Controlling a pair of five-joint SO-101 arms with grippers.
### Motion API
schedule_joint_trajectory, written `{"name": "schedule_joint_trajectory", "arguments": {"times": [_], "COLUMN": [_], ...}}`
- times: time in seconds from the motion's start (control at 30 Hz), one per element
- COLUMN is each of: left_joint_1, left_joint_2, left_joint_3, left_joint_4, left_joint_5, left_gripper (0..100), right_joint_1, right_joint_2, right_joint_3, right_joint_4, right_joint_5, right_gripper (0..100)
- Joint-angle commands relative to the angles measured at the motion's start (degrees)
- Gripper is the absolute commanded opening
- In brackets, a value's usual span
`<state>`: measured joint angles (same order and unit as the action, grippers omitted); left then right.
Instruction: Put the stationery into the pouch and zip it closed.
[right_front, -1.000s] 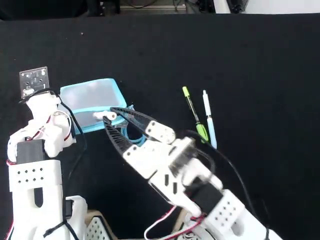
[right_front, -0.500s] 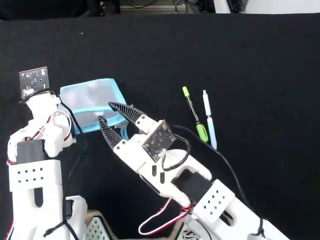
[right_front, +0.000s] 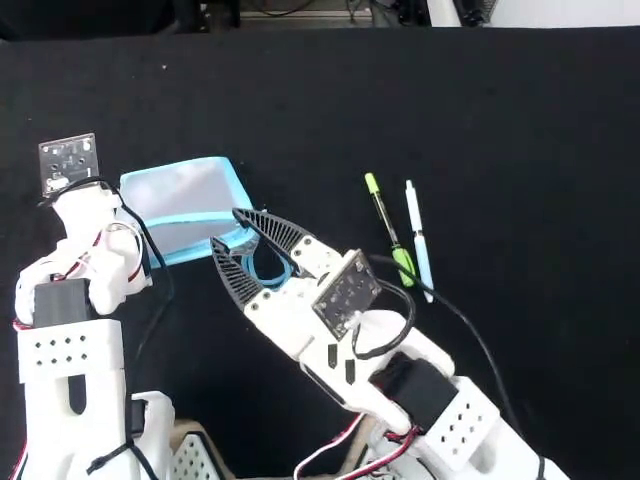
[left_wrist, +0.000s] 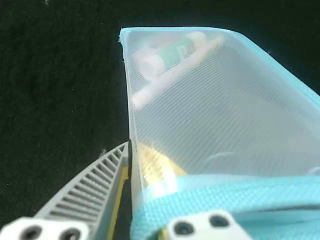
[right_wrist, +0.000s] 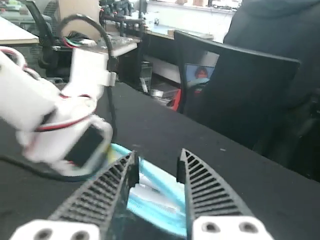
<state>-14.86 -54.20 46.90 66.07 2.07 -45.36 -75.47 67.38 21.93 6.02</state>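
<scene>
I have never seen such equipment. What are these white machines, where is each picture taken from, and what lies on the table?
These are two robot arms, each ending in a gripper. One picture looks down from above; the other two come from cameras on the arms' wrists. On the table lie a see-through pouch with blue edging, a green pen and a light-blue pen. The left gripper sits at the pouch's edge; whether it clamps is hidden. The right gripper is open at the pouch's corner and holds nothing.
</scene>
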Motion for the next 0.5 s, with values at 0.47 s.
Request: {"name": "schedule_joint_trajectory", "arguments": {"times": [0.47], "left_joint_1": [0.0], "left_joint_2": [0.0], "left_joint_3": [0.1], "left_joint_4": [-0.2], "left_joint_5": [0.4], "left_gripper": [4], "right_joint_1": [9.2], "right_joint_2": [11.6], "right_joint_3": [-18.9], "right_joint_4": [13.5], "right_joint_5": [0.3], "right_gripper": [12.4]}}
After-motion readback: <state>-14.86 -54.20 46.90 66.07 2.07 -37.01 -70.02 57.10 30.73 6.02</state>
